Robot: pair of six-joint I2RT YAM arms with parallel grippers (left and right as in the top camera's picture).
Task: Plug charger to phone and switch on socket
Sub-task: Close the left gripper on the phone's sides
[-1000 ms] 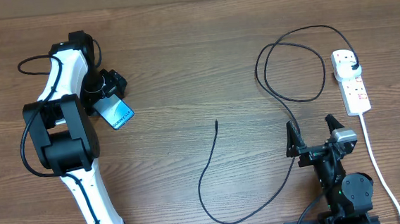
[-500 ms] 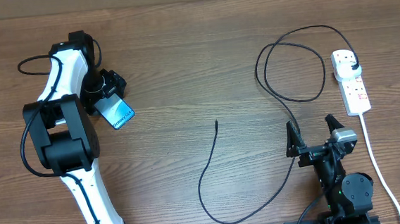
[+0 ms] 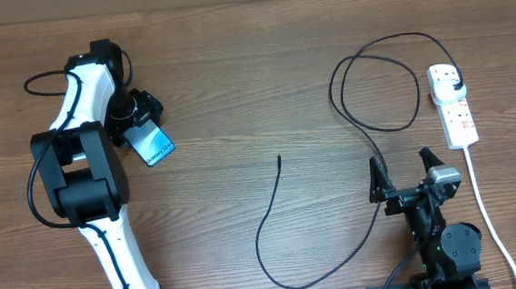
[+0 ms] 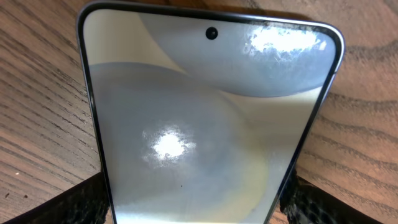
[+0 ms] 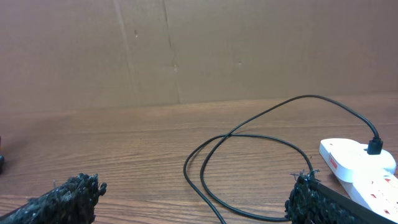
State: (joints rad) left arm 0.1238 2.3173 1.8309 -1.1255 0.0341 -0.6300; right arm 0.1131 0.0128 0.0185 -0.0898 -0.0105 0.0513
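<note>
- Your left gripper (image 4: 195, 200): jaws wide, straddling the phone (image 4: 205, 124), which lies screen-up on the table (image 3: 235, 73); you cannot tell whether the pads press it.
- Your right gripper (image 5: 189, 196): spread wide, empty.
- Charger (image 3: 258, 245): plugged into the socket (image 3: 457, 114); tip loose mid-table.
</note>
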